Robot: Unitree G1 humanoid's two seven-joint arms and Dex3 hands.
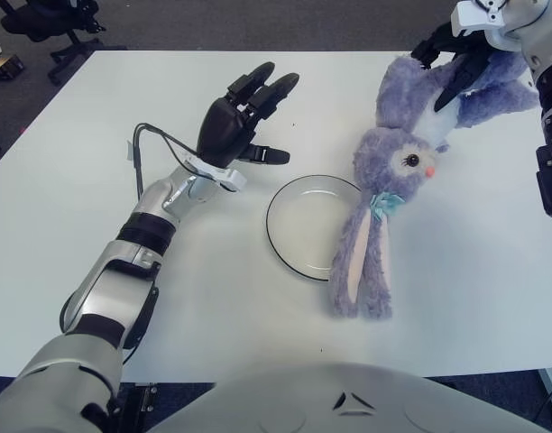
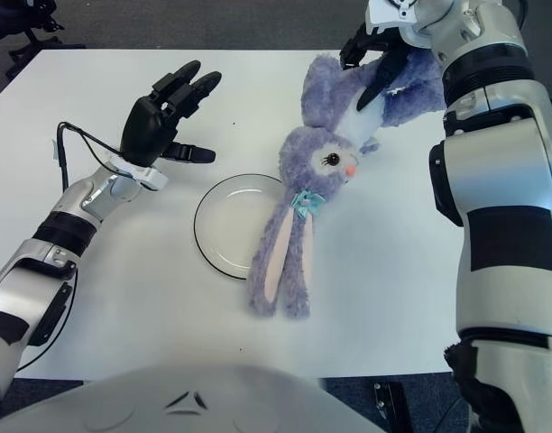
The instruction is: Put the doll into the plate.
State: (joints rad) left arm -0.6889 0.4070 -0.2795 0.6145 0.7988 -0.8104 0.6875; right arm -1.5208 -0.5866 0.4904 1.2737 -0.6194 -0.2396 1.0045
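A purple plush rabbit doll (image 1: 393, 167) hangs head down, its long ears (image 1: 359, 271) trailing on the table beside the plate's right rim. My right hand (image 1: 456, 54) is shut on the doll's body at the top right and holds it up. A white plate (image 1: 303, 236) with a dark rim sits in the middle of the white table, just left of the doll's ears. My left hand (image 1: 249, 113) is open with fingers spread, raised above the table left of and behind the plate, holding nothing.
The white table (image 1: 87, 162) spreads around the plate. A black cable (image 1: 150, 144) runs along my left wrist. A dark chair base (image 1: 50, 27) stands on the floor beyond the table's far left corner.
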